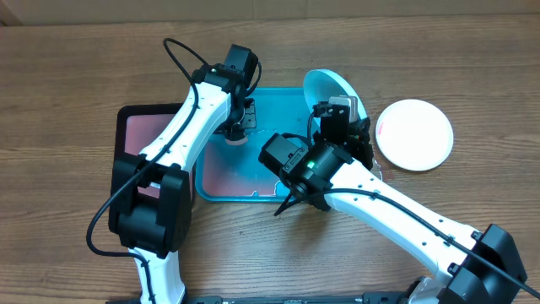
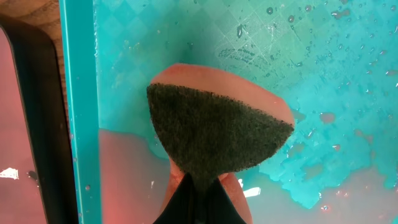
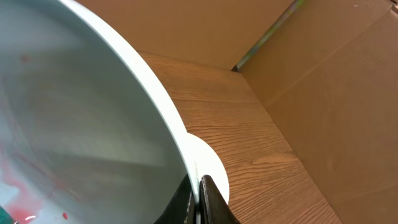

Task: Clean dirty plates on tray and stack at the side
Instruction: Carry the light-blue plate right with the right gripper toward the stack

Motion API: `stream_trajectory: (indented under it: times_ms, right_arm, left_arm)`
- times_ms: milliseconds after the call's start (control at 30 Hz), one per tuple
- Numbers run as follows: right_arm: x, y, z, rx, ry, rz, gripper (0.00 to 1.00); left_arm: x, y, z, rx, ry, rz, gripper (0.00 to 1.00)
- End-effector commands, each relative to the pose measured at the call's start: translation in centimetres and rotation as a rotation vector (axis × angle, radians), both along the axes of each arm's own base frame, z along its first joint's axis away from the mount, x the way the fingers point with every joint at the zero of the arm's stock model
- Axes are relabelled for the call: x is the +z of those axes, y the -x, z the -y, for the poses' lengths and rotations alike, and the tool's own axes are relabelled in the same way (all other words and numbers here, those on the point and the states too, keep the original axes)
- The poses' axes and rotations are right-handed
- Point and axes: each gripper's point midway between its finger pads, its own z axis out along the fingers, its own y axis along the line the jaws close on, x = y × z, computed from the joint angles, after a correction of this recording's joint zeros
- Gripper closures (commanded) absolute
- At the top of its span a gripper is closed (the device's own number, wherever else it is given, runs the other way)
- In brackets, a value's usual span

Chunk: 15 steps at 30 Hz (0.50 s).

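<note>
The teal tray (image 1: 261,181) lies mid-table with pinkish water pooled on its floor (image 2: 323,81). My left gripper (image 1: 237,128) is down in the tray's far left part, shut on a sponge (image 2: 217,134) with an orange body and a dark green scrub face. My right gripper (image 1: 342,118) is shut on the rim of a light blue plate (image 1: 327,86), which stands tilted on edge over the tray's far right corner. Faint red smears show on that plate's inside (image 3: 74,130). A white plate (image 1: 413,133) lies flat on the table to the right of the tray.
A black-rimmed tray with a pink inside (image 1: 139,135) sits against the teal tray's left side. A cardboard wall (image 3: 323,74) stands behind and right of the table. The white plate (image 3: 212,167) shows just behind my right fingers (image 3: 211,199).
</note>
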Motion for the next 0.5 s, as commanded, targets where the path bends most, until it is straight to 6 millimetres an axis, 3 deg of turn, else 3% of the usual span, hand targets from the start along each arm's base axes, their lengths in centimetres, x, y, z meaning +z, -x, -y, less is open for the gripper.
stream_trajectory:
  times_ms: [0,467]
  right_arm:
    - [2.1,0.0,0.5,-0.012,-0.032,0.077,0.96]
    - [3.4,0.1,0.1,0.006,0.027,0.132,0.96]
  left_arm:
    - [-0.1,0.0,0.5,0.012,0.012,-0.004,0.96]
    - [-0.1,0.0,0.5,0.013,0.012,-0.005,0.96]
